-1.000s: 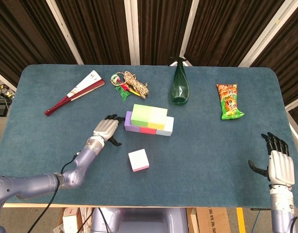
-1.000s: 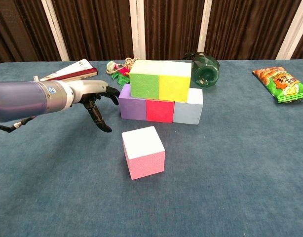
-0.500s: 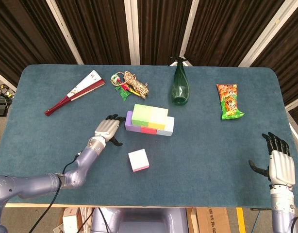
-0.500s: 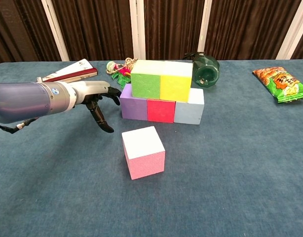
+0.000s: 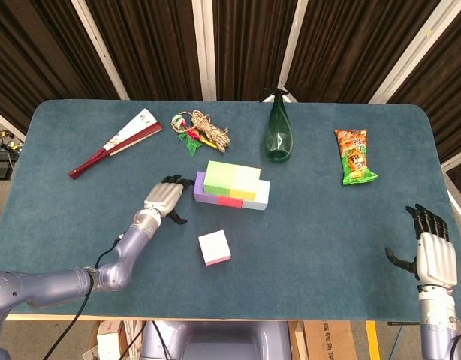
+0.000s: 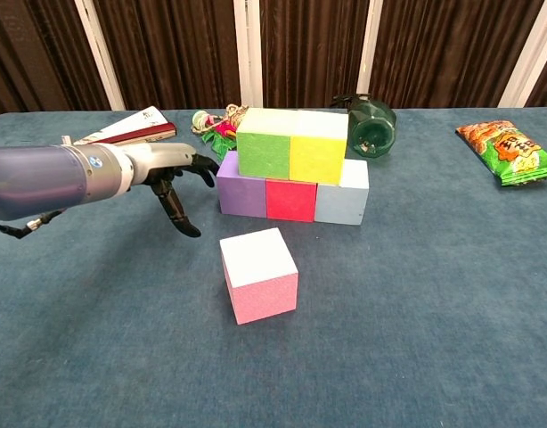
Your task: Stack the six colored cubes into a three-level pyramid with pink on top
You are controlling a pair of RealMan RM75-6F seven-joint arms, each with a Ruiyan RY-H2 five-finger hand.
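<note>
Purple, red and light blue cubes form a row on the blue table. A green cube and a yellow cube sit on top of that row. The pink cube stands alone in front of the stack. My left hand hovers just left of the purple cube, fingers spread and holding nothing. My right hand rests open at the table's near right edge, far from the cubes.
At the back lie a folded fan, a bundle of rope and a dark green bottle. A snack bag lies at the right.
The stack has shifted very slightly to the right. My left hand has barely moved. The right hand has barely moved.
</note>
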